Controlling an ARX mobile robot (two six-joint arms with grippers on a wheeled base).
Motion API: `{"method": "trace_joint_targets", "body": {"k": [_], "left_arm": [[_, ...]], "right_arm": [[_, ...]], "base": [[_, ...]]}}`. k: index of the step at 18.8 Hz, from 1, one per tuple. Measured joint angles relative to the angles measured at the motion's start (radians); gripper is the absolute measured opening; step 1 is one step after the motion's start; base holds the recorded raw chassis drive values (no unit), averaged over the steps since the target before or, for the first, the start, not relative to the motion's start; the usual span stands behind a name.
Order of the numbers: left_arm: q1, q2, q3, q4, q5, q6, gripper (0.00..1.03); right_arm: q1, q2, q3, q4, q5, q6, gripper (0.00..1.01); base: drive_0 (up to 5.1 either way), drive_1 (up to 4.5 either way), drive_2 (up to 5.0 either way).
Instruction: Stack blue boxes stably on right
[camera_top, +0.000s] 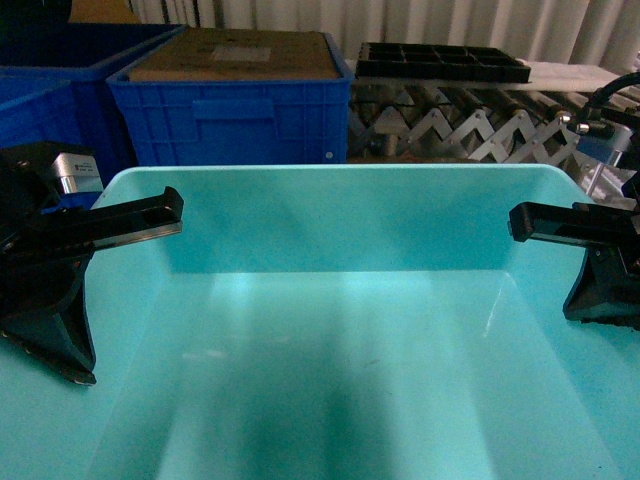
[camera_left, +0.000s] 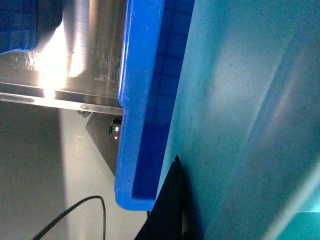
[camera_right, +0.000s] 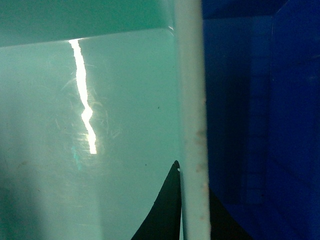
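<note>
I held the turquoise bin (camera_top: 340, 330) by both walls, left gripper (camera_top: 60, 300) and right gripper (camera_top: 600, 265) pinched shut, keeping it level over the royal-blue crate (camera_left: 145, 100).

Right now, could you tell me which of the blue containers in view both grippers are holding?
The turquoise bin in the foreground: smooth-walled and empty, with the left gripper and right gripper on its side rims. The ribbed dark-blue crate behind stands untouched.

steel table (camera_left: 85, 55), royal-blue crate (camera_left: 145, 100) on it

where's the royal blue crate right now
It sits under and around the turquoise bin: in the left wrist view the royal-blue crate rim runs just outside the bin's wall, and the right wrist view shows the same.
</note>
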Motion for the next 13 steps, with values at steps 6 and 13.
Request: {"method": "trace_joint_targets", "body": {"k": [6,13], "left_arm": [[-0.001,0.01,0.025,-0.05,0.018,-0.006,0.02],[-0.007,0.214,0.144,-0.026,0.064,-0.056,0.02]], "right_arm": [[-0.001,0.008,0.01,-0.019,-0.018,0.002,0.02],[-0.059,0.203,0.121,0.046,-0.038,-0.06,0.02]], "base": [[-0.3,0.23,-0.8],[0.0,0.0,0.0]]}}
